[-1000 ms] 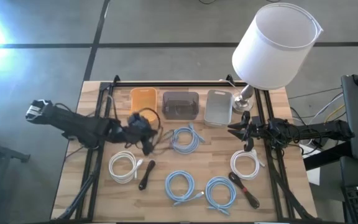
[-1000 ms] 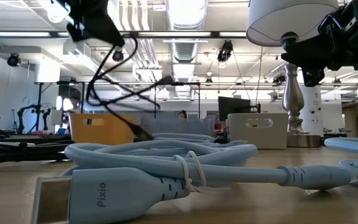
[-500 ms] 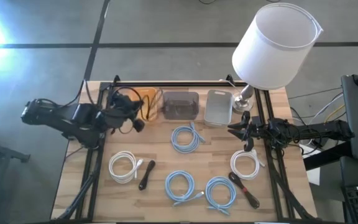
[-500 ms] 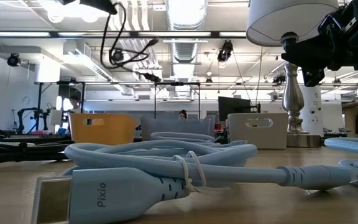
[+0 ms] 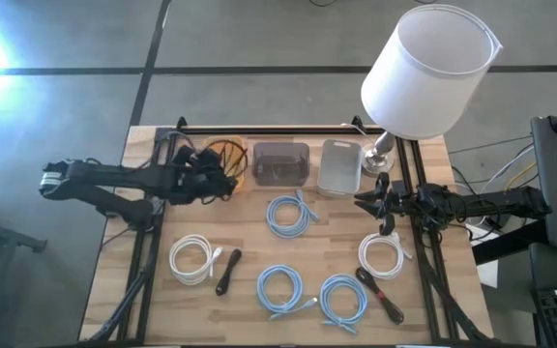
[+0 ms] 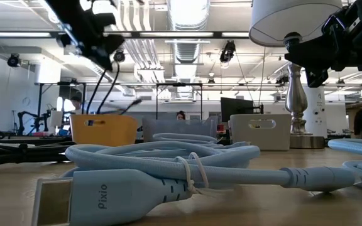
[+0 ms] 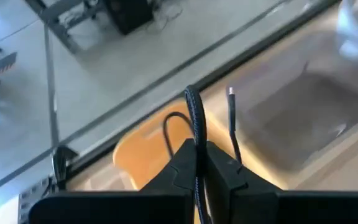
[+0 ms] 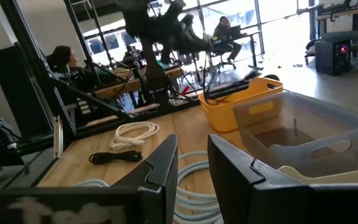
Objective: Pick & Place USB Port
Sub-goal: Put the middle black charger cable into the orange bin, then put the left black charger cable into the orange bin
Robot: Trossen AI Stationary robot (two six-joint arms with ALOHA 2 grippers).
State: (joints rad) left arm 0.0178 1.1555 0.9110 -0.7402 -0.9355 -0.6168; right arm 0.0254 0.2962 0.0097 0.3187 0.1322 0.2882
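Closest to the front edge of the desk (image 5: 433, 290) lie two coiled light-blue cables (image 5: 280, 291) side by side, with a short black cable (image 5: 380, 295) to their right and another black cable (image 5: 227, 272) to their left. Just behind those sit two white coiled cables (image 5: 191, 259), one on each side, and a third light-blue coil (image 5: 290, 215) rests near the middle. The right end effector (image 5: 373, 205) hangs above the desk beside the lamp base (image 5: 380, 155), its fingers a narrow gap apart and holding nothing. Further back, the left end effector (image 5: 217, 177) hovers over the orange bin (image 5: 224, 155), clamped on a black USB cable (image 7: 195, 127) whose loose loops and plug end dangle down toward that bin. Along the back edge the orange bin, a smoky clear bin (image 5: 280, 162) and a grey bin (image 5: 339, 166) stand in a row, with the white lampshade (image 5: 429, 70) looming over the far right corner.
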